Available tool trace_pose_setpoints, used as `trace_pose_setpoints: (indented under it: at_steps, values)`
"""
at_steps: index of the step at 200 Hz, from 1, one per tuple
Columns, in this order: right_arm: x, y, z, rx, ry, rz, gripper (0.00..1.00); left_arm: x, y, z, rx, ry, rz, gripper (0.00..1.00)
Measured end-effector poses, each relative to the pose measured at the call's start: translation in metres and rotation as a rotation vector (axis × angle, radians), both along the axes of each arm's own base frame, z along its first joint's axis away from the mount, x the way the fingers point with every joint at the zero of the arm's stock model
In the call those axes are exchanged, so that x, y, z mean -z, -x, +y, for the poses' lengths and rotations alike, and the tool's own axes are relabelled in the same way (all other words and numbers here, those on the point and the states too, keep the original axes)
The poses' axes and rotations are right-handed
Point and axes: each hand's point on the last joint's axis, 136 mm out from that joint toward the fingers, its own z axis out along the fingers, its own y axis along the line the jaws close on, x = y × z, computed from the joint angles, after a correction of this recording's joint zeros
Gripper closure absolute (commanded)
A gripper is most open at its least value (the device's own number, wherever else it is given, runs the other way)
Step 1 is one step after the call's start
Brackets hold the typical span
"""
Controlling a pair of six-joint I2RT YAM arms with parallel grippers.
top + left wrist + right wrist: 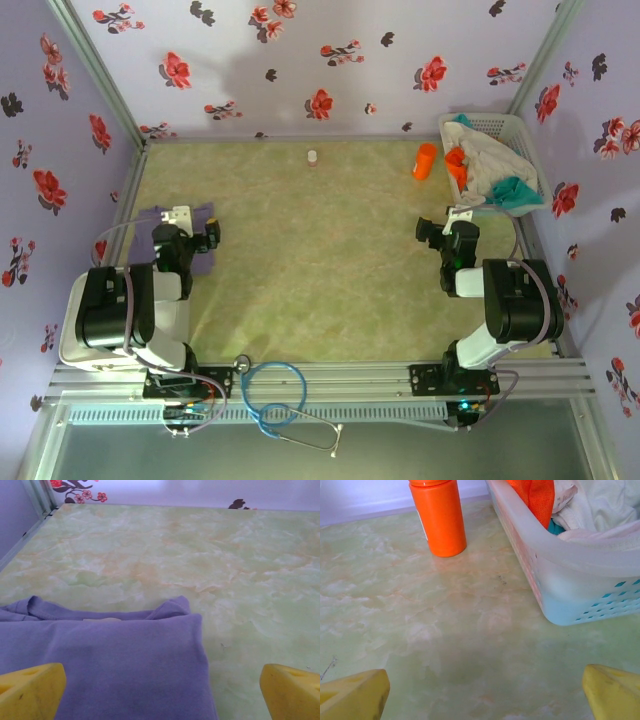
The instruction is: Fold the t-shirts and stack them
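Note:
A dusty purple t-shirt (110, 665) lies folded flat on the table at the left (150, 217). My left gripper (160, 700) hovers over it, open, with nothing between its yellow fingertips (30, 692); from above the left gripper (190, 222) covers part of the shirt. In the white basket (490, 120) at the back right, orange (535, 495), off-white (600, 505) and teal (515, 190) t-shirts lie heaped. My right gripper (482, 700) is open over bare table, short of the basket's near corner (560, 575); from above the right gripper (445, 225) sits just in front of the basket.
An orange plastic bottle (439, 517) (425, 160) stands left of the basket. A small white object (312, 158) sits near the back wall. A blue stethoscope (285, 400) lies on the front rail between the arm bases. Flowered walls close in three sides.

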Motion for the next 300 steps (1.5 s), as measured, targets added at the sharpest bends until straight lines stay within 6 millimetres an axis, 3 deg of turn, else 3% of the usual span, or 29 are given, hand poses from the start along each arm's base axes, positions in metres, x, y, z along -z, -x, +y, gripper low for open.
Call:
trace_pose_setpoints:
  at_steps: [69, 81, 111, 134, 178, 197, 238, 269, 300]
  values:
    - [-0.002, -0.003, 0.000, 0.002, 0.001, 0.051, 0.01, -0.010, 0.006, 0.003, -0.034, -0.006, -0.016, 0.01]
    - [-0.016, -0.007, -0.002, 0.021, -0.002, 0.066, 0.01, -0.024, 0.009, 0.004, -0.054, -0.019, -0.033, 0.00]
    - [-0.072, -0.016, -0.009, 0.085, -0.047, -0.006, 0.01, -0.072, 0.004, 0.001, -0.103, -0.007, -0.074, 0.02]
    - [-0.089, -0.023, -0.017, 0.164, -0.097, 0.027, 0.01, -0.104, -0.003, 0.002, -0.150, 0.046, -0.077, 0.05]
    - [-0.117, -0.070, -0.040, 0.379, -0.197, 0.180, 0.01, -0.122, -0.005, -0.016, -0.156, 0.113, 0.050, 0.07]
    - [-0.116, -0.082, -0.044, 0.425, -0.233, 0.239, 0.01, -0.125, -0.002, -0.033, -0.117, 0.134, 0.110, 0.07]
    - [-0.103, -0.087, -0.070, 0.519, -0.299, 0.348, 0.08, -0.119, 0.014, -0.062, -0.028, 0.169, 0.243, 0.14]
    - [-0.095, -0.085, -0.093, 0.582, -0.327, 0.383, 0.14, -0.099, 0.035, -0.070, 0.006, 0.173, 0.366, 0.19]
    - [-0.086, -0.078, -0.119, 0.649, -0.345, 0.423, 0.15, -0.101, 0.052, -0.072, 0.024, 0.191, 0.395, 0.30]
